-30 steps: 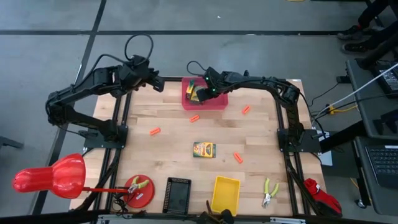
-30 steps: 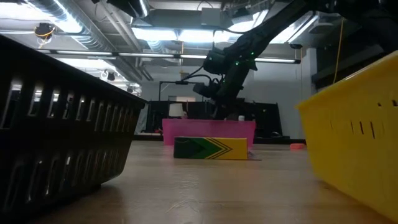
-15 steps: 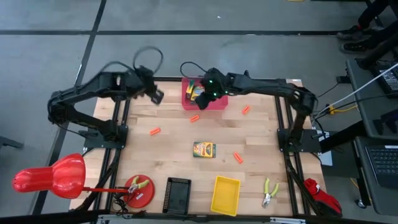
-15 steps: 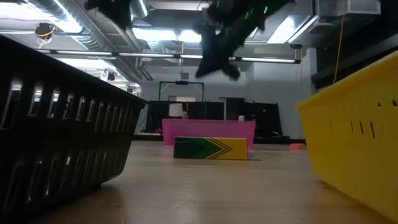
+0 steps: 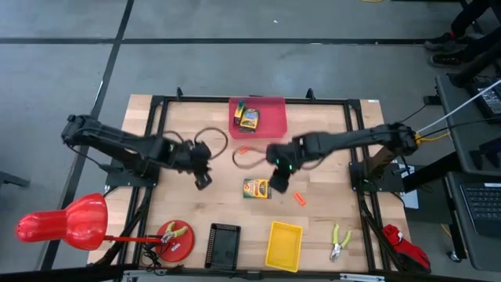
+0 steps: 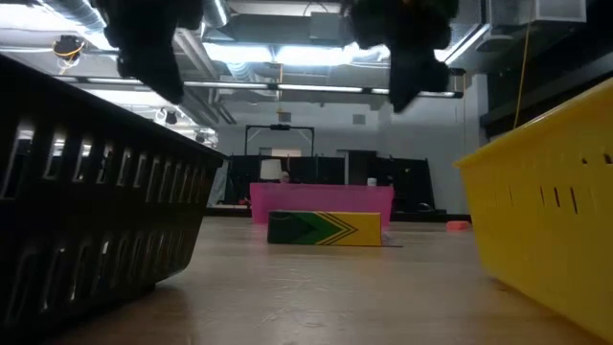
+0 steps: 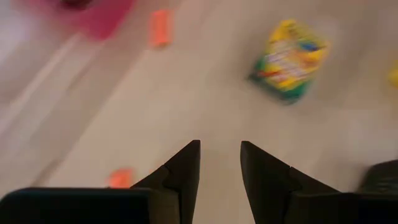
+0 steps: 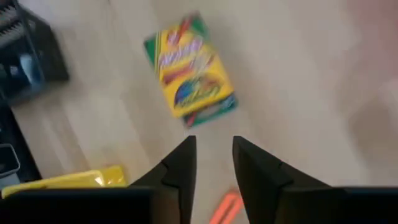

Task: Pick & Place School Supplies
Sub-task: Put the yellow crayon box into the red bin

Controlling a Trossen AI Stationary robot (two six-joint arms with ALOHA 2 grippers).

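Observation:
One green-and-yellow crayon box (image 5: 257, 188) lies flat near the table's middle, and also shows in the low view (image 6: 324, 228), the left wrist view (image 7: 287, 59) and the right wrist view (image 8: 189, 68). More yellow-and-green supplies (image 5: 247, 117) lie in the pink bin (image 5: 274, 125) at the far edge. My left gripper (image 5: 202, 182) (image 7: 221, 146) hovers open to the left of the box on the table. My right gripper (image 5: 276, 186) (image 8: 214, 142) hovers open just right of that box. Neither holds anything.
Small orange pieces (image 5: 244, 149) (image 5: 194, 165) (image 5: 298, 198) (image 5: 309, 138) are scattered over the wood. At the near edge stand a black basket (image 5: 224, 244) and a yellow bin (image 5: 282, 244). Yellow-green pliers (image 5: 338, 241) and a red plate (image 5: 174, 239) lie there too.
Both arms have swung fast from the far edge toward the table's middle. My right gripper has left the pink bin and come to the right side of the crayon box on the table. My left gripper has come from the far left to that box's left.

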